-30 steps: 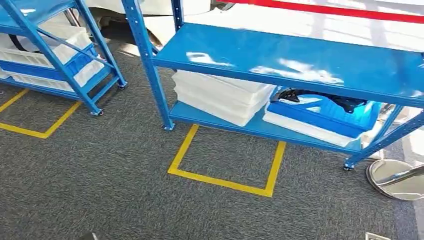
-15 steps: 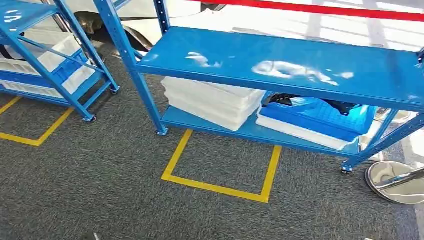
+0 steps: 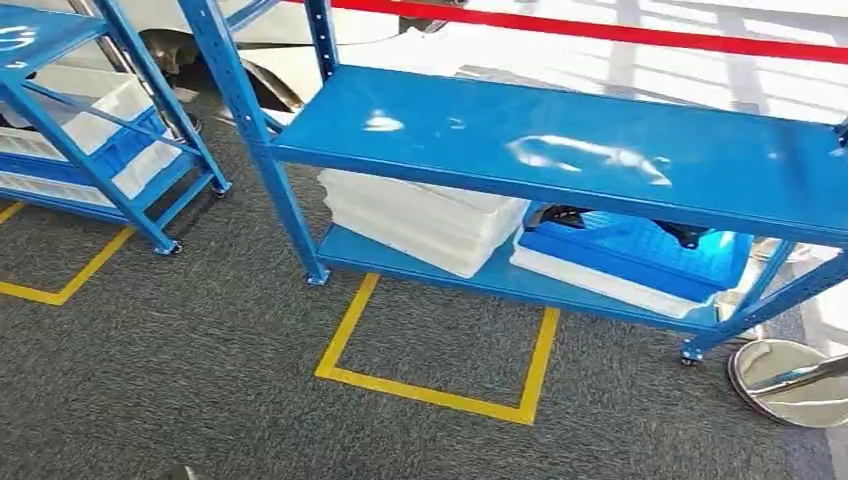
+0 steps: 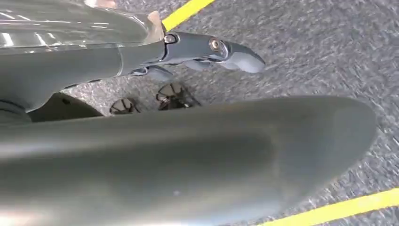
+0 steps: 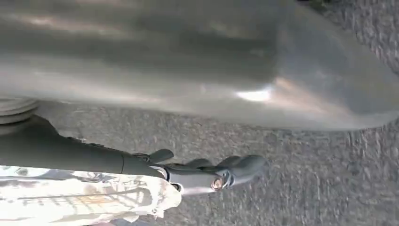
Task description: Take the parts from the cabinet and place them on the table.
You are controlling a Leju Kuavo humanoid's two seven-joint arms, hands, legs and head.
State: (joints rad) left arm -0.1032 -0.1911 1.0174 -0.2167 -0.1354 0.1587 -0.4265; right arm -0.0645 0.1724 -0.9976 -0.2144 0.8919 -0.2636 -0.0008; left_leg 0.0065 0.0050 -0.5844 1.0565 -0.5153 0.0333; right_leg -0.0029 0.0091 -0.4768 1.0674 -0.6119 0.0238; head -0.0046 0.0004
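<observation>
In the left wrist view my left hand (image 4: 197,49) hangs over the grey carpet and is empty, fingers stretched out. My right hand (image 5: 207,174) is likewise empty over the carpet. Ahead in the head view stands a blue shelf rack (image 3: 560,140) with a bare, shiny top shelf. On its lower shelf sit a stack of white trays (image 3: 420,215) and a blue tray (image 3: 630,255) with black parts (image 3: 690,235).
A second blue rack (image 3: 90,120) with white and blue trays stands at the far left. A yellow tape square (image 3: 430,390) marks the carpet before the main rack. A red barrier belt (image 3: 600,30) runs behind it, and a round metal post base (image 3: 790,385) lies at the right.
The whole head picture has shifted left and slightly down, so the camera has moved. The racks and trays keep their places relative to each other.
</observation>
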